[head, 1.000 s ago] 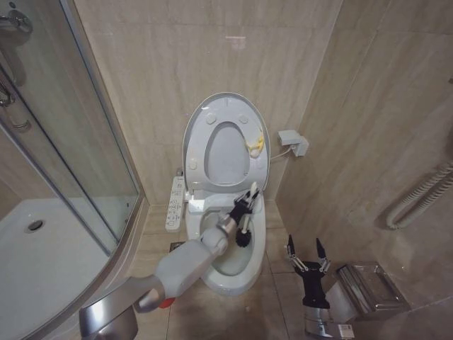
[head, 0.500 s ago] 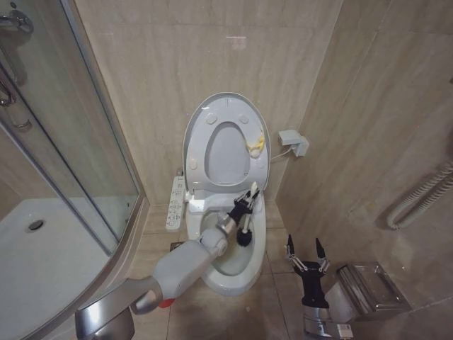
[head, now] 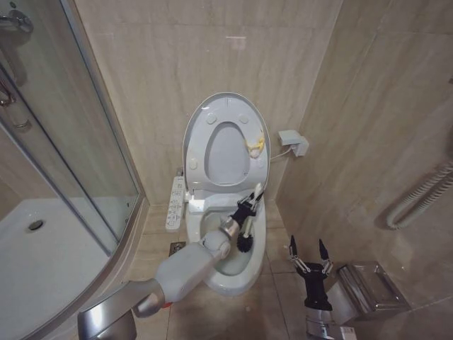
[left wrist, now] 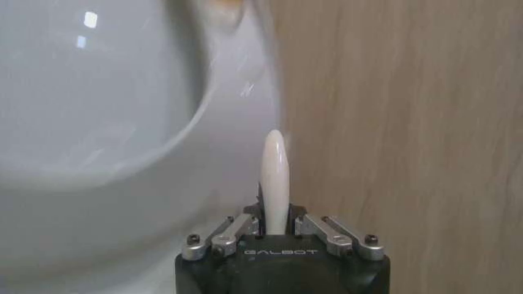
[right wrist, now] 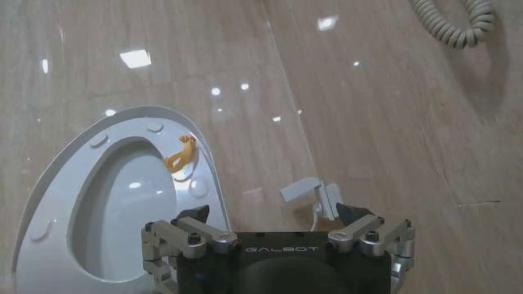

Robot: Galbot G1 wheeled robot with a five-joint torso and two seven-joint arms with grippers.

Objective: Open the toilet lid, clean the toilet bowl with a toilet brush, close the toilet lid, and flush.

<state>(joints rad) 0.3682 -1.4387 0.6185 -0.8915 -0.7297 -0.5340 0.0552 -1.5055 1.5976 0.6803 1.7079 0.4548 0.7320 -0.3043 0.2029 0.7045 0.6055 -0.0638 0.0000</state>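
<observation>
At about nine o'clock in the head view the glass shower door and the white shower tray close off that side, with a strip of tiled floor between them and the toilet. The left arm rises from seven o'clock toward the centre, and the left gripper is clamped tight on the slim white handle of the toilet brush; in the left wrist view the handle stands straight up between the closed-in fingers, its rounded tip free. The dark bristle head hangs inside the toilet bowl, toward the bowl's three o'clock wall, just beside the rim. Above it, at twelve o'clock, the toilet lid stands upright against the back wall with the ring seat raised in front of it, a yellow scrap on the seat's edge. At four o'clock the right gripper hovers over the floor with its fingers spread wide and nothing between them, near the bowl but apart from it. A metal toilet-paper holder sits just beside it at the side wall, leaving little room there.
</observation>
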